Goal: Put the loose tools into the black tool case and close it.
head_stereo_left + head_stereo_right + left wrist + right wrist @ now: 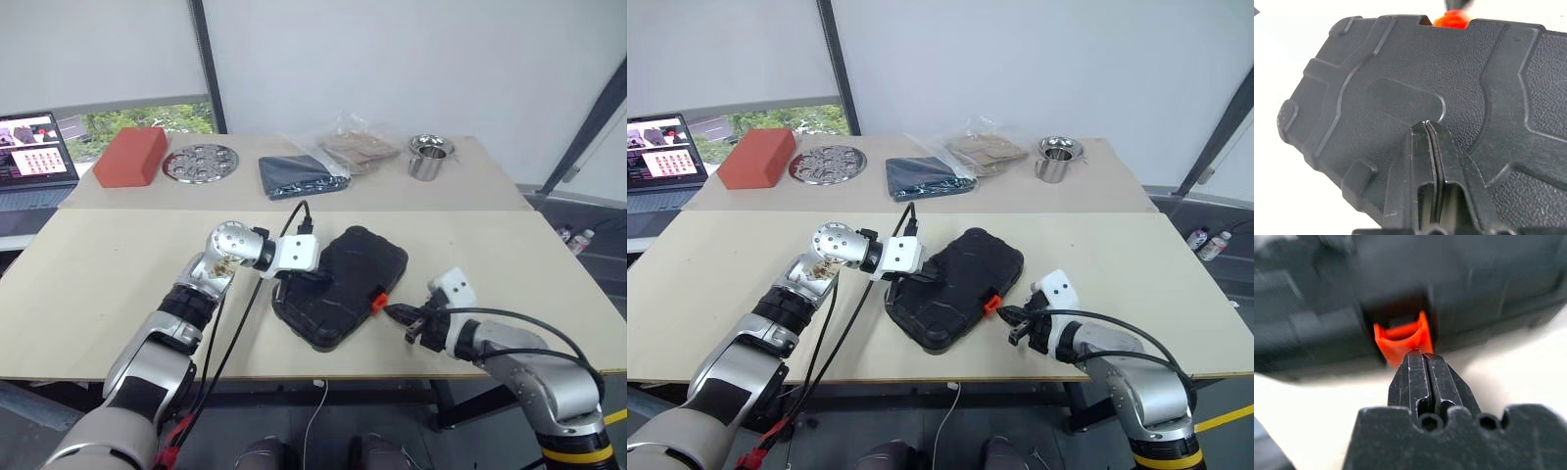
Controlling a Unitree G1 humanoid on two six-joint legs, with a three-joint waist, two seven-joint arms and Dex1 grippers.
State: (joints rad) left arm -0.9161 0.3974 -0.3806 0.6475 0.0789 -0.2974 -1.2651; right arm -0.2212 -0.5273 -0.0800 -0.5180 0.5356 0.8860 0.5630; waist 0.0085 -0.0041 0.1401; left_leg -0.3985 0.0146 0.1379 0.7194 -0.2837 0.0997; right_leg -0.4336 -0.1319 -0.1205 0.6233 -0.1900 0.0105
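While the black tool case (343,284) lies closed, left gripper (1426,128) pressed fingers-together onto its lid, right gripper (1423,355) pinched shut at the orange latch (1400,338).

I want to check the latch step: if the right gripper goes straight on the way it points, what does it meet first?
Most likely the orange latch on the black tool case: the shut right gripper points right at it, and its tip looks to be at or almost on the latch.
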